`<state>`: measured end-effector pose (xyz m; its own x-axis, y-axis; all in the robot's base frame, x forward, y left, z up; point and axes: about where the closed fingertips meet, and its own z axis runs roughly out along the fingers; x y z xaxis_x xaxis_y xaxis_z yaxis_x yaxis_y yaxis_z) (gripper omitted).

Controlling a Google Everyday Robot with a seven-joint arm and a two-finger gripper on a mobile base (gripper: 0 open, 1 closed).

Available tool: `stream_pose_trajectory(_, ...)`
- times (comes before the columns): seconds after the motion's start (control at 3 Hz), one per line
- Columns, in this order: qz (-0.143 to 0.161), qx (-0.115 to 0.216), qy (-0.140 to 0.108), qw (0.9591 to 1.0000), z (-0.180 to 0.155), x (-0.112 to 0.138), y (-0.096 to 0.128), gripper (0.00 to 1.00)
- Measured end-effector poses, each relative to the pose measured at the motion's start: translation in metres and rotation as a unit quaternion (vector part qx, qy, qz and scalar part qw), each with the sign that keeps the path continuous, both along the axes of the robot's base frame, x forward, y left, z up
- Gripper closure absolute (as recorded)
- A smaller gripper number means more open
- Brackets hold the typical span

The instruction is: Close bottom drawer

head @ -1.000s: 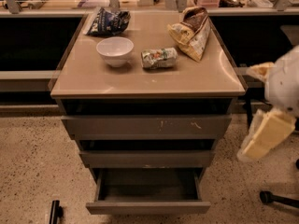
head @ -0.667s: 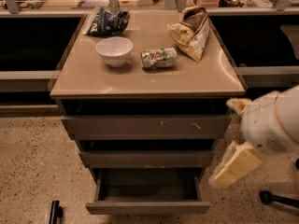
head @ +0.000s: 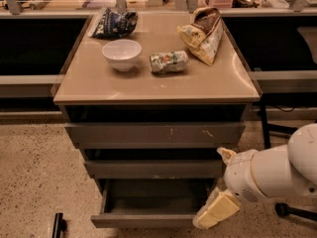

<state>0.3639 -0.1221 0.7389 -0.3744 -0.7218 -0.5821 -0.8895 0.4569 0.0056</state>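
Observation:
The bottom drawer (head: 148, 220) stands pulled open at the base of the grey-brown cabinet, its plain front panel low in the view and its shallow dark box (head: 153, 195) showing behind it. My gripper (head: 214, 213) hangs from the white arm (head: 277, 170) at the lower right. It is at the right end of the drawer's front panel, at or just in front of it. The medium-width drawer front (head: 153, 168) and the widest, scratched drawer front (head: 156, 133) are above.
On the cabinet top (head: 99, 86) are a white bowl (head: 121, 53), a lying green can (head: 168, 62), a dark chip bag (head: 114, 23) and a tan chip bag (head: 203, 33). A speckled floor (head: 34, 172) surrounds the cabinet. A black chair base (head: 292, 209) is at right.
My arm has swung from the right of the cabinet leftward and down, bringing the gripper to the right end of the bottom drawer's front. The drawer remains open.

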Motion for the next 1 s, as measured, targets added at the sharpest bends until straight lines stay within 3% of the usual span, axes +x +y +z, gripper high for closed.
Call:
stream_pose_trajectory(0.33,0.000,0.000,0.000,1.0000,0.000,0.000,0.000,0.00)
stream_pose_trajectory(0.67,-0.017,0.021,0.001,0.9996,-0.026,-0.014,-0.007,0.00)
stream_pose_trajectory(1.0,-0.048,0.042,0.035,0.9974,-0.101,-0.029,-0.017,0.00)
